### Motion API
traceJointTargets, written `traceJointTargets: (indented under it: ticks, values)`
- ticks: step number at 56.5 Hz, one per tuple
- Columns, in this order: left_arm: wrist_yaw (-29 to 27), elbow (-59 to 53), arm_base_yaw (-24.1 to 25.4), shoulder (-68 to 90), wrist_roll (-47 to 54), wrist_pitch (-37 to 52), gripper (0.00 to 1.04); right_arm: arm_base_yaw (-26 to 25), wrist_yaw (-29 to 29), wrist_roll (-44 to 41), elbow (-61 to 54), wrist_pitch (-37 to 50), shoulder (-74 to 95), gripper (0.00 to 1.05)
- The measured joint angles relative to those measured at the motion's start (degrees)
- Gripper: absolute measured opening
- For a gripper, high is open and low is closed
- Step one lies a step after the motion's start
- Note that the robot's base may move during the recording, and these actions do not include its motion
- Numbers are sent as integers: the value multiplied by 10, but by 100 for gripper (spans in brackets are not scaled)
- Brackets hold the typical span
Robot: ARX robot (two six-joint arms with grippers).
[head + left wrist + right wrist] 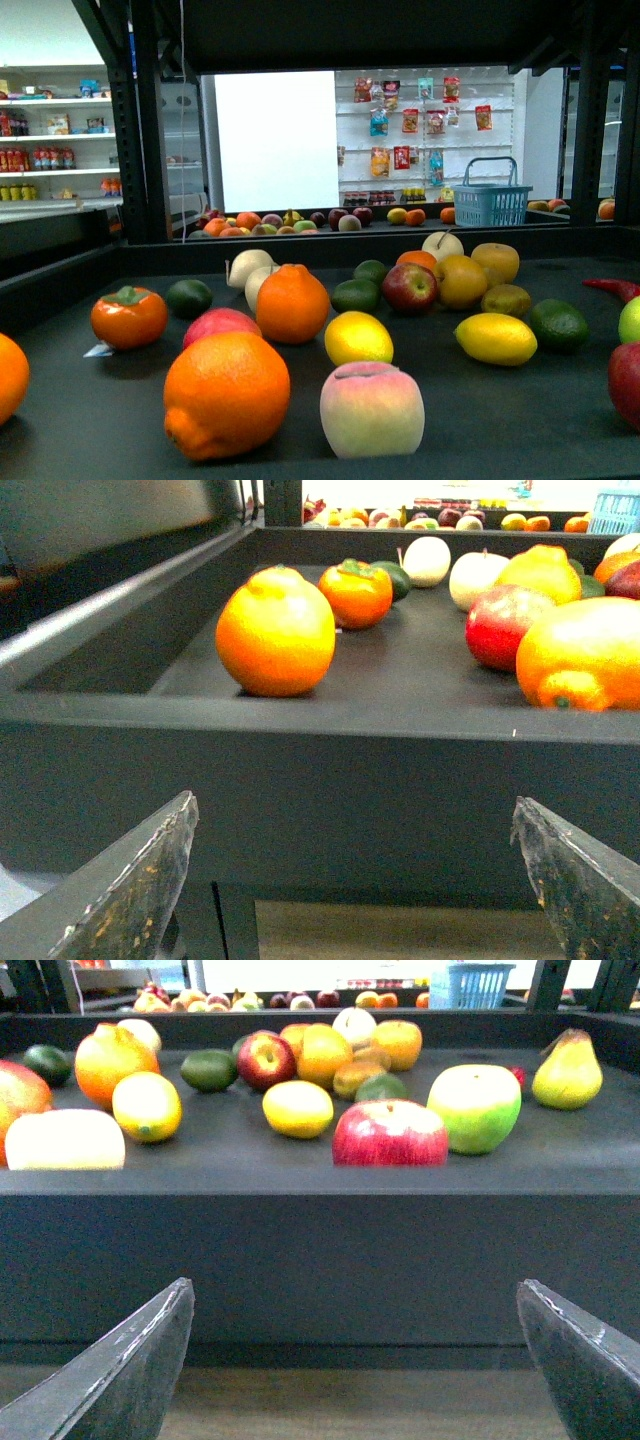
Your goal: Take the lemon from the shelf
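The lemon (496,338), a bright yellow, smooth oval with pointed ends, lies right of centre on the matte, rimmed tray deck of the large black metal shelf (500,420). The left gripper (352,810) and right gripper (352,1290) face the deck's front wall, grey wedge-shaped jaws spread wide and empty. A round dark green lime (558,324) sits just beside the lemon.

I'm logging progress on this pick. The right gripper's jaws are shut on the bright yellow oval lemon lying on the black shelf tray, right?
Not quite. The right wrist view shows the right gripper with its jaws open and empty, low in front of the black shelf tray. The bright yellow oval lemon does lie on that tray, but nothing is gripping it.
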Motion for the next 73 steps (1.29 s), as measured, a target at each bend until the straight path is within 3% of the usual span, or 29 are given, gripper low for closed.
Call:
traceJointTargets:
  ticks: [73]
  values:
    - [0,0,0,0,0,0,97,0,0,0,0,0,0,97]
